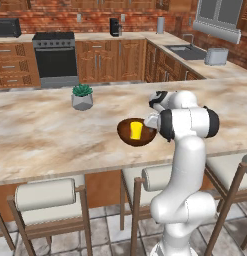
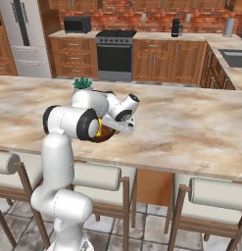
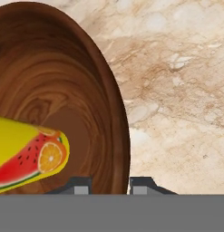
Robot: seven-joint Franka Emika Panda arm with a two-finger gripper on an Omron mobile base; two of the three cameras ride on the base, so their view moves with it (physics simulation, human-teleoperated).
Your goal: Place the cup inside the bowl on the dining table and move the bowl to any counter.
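Nearest the hand camera, the two dark fingertips of the gripper straddle the rim of the bowl: one tip stands inside the wall, the other outside it, with the wooden rim between them. The jaws stand narrowed about this wall; whether the pads already press on the wood cannot be told.

Bowl: round, dark brown, glossy reddish-brown within, resting on the dining table, a long surface of beige-brown veined marble. In the left base view the bowl lies toward the near edge of the surface, just beside the white arm's wrist. In the right base view the bowl is mostly hidden behind the arm's dark elbow joint.

Cup: small, yellow, inside the bowl. In the hand view the cup lies across the lower part of the bowl's interior and shows a fruit print, a red watermelon slice and an orange slice. In the left base view the cup appears upright at the bowl's centre.

Plant pot: grey, faceted, with a green succulent, on the same surface, well apart from the bowl and farther from the camera.

Background: the counter, beige marble over brown wooden cabinets, runs along the red brick wall; a black stove stands within it. Padded stools line the near side of the dining table.
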